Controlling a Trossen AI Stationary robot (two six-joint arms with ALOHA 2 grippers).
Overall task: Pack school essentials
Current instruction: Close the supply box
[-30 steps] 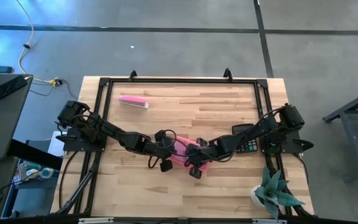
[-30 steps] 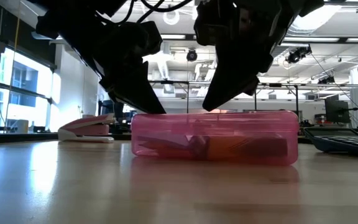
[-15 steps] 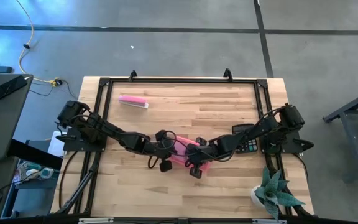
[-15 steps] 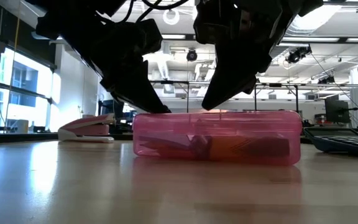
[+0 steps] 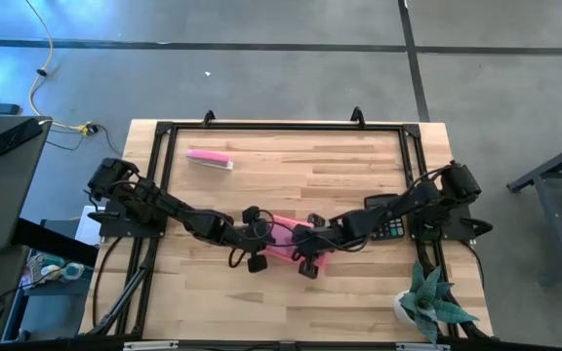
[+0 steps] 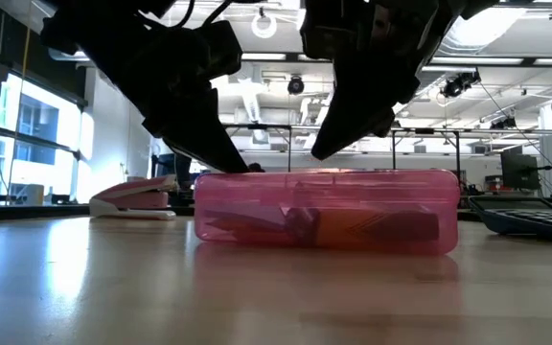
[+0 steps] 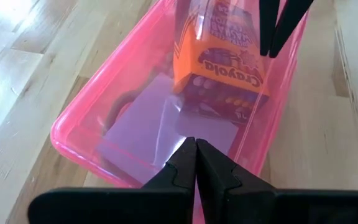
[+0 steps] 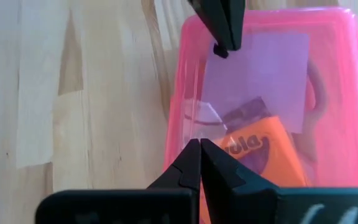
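A wooden table [image 5: 349,175] fills the overhead view. Both grippers' jaws are pressed together, empty, at the pink translucent case [image 6: 326,211] at mid-table: left gripper [image 7: 196,163] at one end, right gripper [image 8: 200,163] opposite. Inside lie an orange crayon box [image 7: 225,53] and a purple pad [image 8: 257,78].

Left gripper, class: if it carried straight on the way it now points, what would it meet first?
Most likely the pink case: the shut left gripper points down at its lid, with the crayon box inside beyond. Whether it touches already is unclear.
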